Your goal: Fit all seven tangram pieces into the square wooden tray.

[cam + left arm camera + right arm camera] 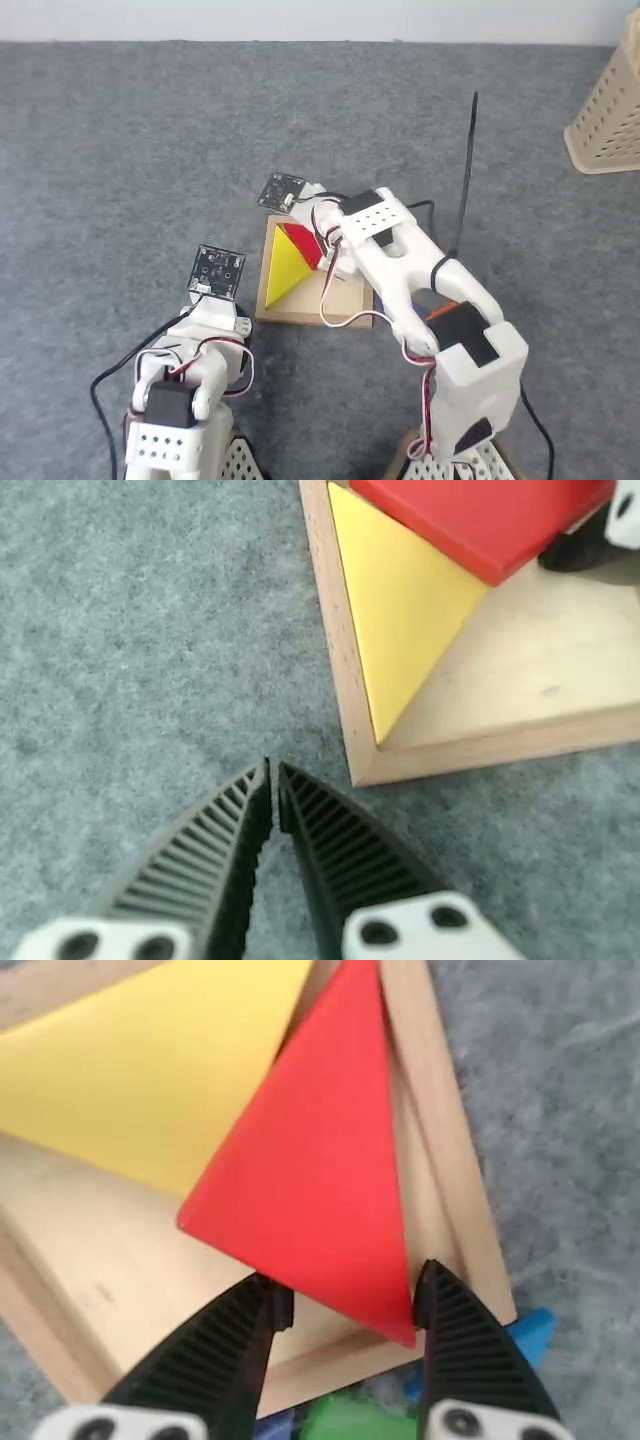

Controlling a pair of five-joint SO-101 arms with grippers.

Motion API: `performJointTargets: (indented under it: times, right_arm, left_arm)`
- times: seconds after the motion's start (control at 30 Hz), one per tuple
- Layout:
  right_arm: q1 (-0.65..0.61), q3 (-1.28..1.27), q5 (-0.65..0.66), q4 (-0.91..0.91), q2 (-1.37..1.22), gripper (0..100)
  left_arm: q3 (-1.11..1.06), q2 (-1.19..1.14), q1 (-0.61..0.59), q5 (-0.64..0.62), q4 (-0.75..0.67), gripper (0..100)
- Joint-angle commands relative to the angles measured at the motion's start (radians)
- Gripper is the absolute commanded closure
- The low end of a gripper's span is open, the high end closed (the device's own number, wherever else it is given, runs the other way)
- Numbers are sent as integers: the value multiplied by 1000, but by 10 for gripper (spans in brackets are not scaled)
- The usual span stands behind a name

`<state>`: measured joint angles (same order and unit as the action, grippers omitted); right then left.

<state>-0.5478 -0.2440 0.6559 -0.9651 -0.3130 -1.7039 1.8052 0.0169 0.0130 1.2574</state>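
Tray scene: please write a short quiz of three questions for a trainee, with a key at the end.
1. True or false: the yellow triangle lies flat in the tray.
2. What does the right gripper hold? A: the red triangle. B: the yellow triangle. C: nothing.
3. Fill the gap: the left gripper, over the carpet near a tray corner, is ____ (open or shut).

Key: 1 true; 2 A; 3 shut.
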Motion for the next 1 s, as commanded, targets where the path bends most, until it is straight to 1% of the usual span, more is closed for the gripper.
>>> performJointTargets:
  times: [0.0,0.1,0.2,0.33,0.57,0.6,0.67,0.8,0.87,0.97]
  right_arm:
    - [21,71,-5,-10,4,796]
    - [45,77,-43,-10,30,794]
    - [53,72,-63,-15,74,748]
    - [51,74,-44,-64,131,695]
    - [48,72,-60,-122,196,691]
    - [50,72,-87,-143,200,691]
    - [61,71,-183,-173,200,691]
    - [96,69,-442,-185,173,708]
    - [114,71,-493,-194,156,771]
    - [162,71,-525,-199,154,887]
  left_arm:
    - [19,20,0,-9,6,988]
    - [19,20,0,-9,6,988]
    - [19,20,0,-9,6,988]
    - [19,20,0,-9,6,988]
    - [19,20,0,-9,6,988]
    - [19,20,0,-9,6,988]
    - [19,20,0,-9,6,988]
    - [19,20,0,-9,6,988]
    - [19,20,0,-9,6,988]
    - [19,20,0,-9,6,988]
